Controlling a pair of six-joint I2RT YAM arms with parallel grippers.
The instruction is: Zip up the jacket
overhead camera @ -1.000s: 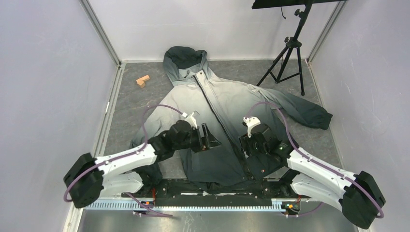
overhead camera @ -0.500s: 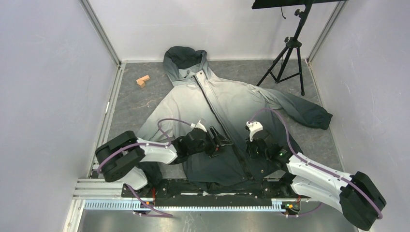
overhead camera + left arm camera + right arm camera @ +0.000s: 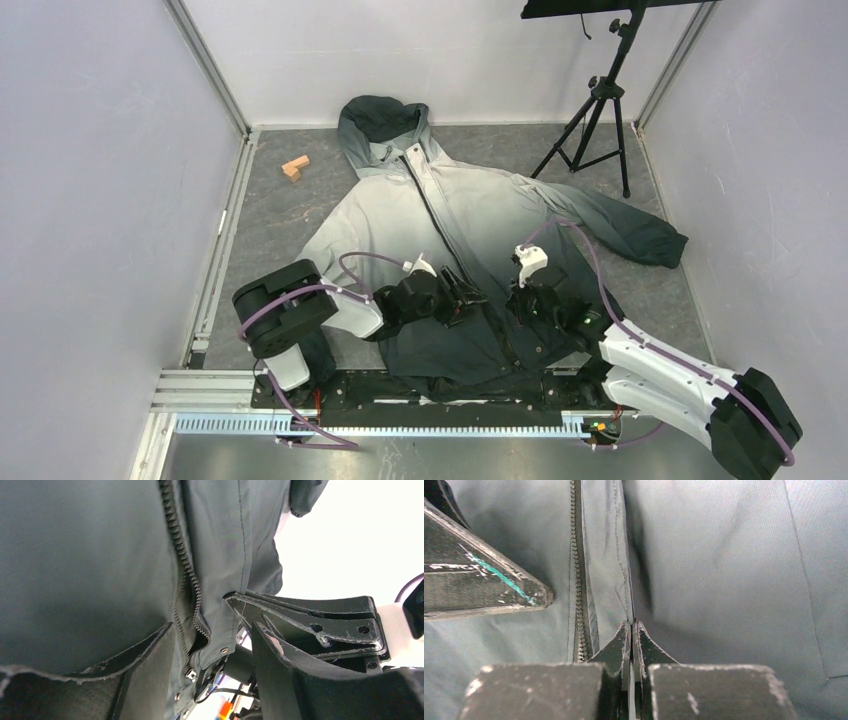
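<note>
Jacket (image 3: 450, 210) flat on table (image 3: 270, 220), hood far. Right gripper (image 3: 631, 623) pinched shut, seemingly on fabric beside zipper (image 3: 576, 580); left gripper (image 3: 465, 290) spread wide. Hold the fabric taut; bring your left squarely onto the slider.

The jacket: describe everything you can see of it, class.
The jacket lies front up on the grey table, with its dark hood farthest from the arms. Its smooth-looking fabric fades from pale grey to charcoal at the hem. The teeth of the dark zipper part near the hem. The right gripper, jaws shut, pinches the flap beside the teeth. The left gripper, jaws open, hangs over the zipper's lower end.
</note>
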